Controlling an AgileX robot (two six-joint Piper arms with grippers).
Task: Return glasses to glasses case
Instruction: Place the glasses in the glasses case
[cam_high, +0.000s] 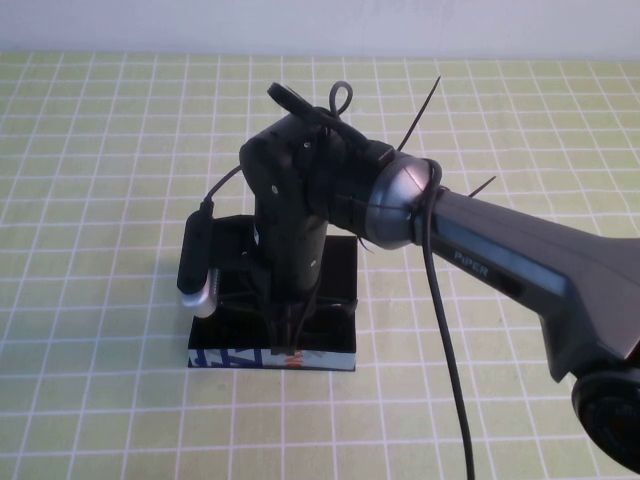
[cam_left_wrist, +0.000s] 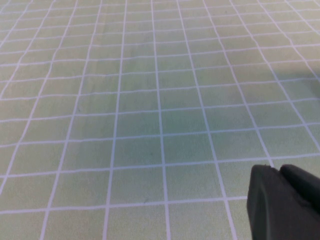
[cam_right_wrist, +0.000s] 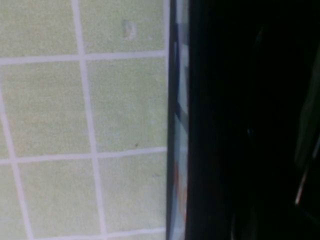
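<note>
Currently the boxy black glasses case lies long axis left-right, patterned front toward the robot. Right gripper reaches down into it, left gripper hovers over checked cloth; finger state: left shut, right nearly closed

— Can you read any writing in these views?
— Just one word: "PIPER", in pale letters on the dark casing of your right arm, seen from the high camera.
— Nothing on the glasses case?
— Its front only shows a blue, white and orange pattern, no letters you could read.
</note>
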